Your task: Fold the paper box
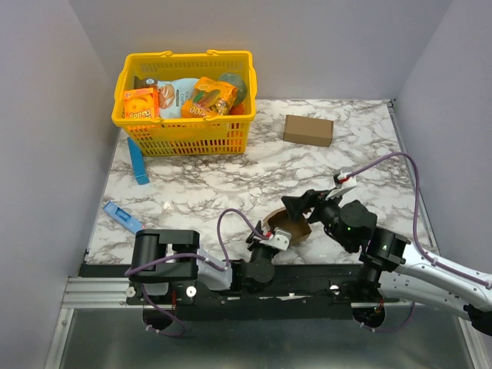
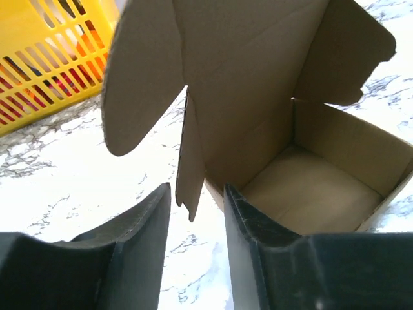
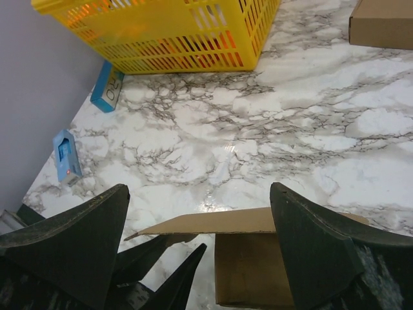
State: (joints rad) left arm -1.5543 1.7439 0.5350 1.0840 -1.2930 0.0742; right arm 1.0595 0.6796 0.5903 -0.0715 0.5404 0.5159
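Observation:
The paper box (image 1: 290, 224) is a small brown carton standing near the table's front edge, its lid and side flaps raised. In the left wrist view the box (image 2: 322, 187) is open and empty inside. My left gripper (image 2: 197, 188) is open, with a narrow side flap (image 2: 190, 161) hanging down between its fingers; the right finger (image 2: 258, 245) lies against the near wall. In the top view the left gripper (image 1: 269, 234) is at the box's near left side. My right gripper (image 3: 200, 188) is wide open above the box (image 3: 258, 271), straddling its raised lid; in the top view it (image 1: 302, 206) is just behind the box.
A yellow basket (image 1: 183, 127) with orange snack packs stands at the back left. A longer brown carton (image 1: 307, 130) lies at the back right. A blue flat box (image 1: 138, 161) leans by the basket, and a small blue packet (image 1: 121, 216) lies at the left edge.

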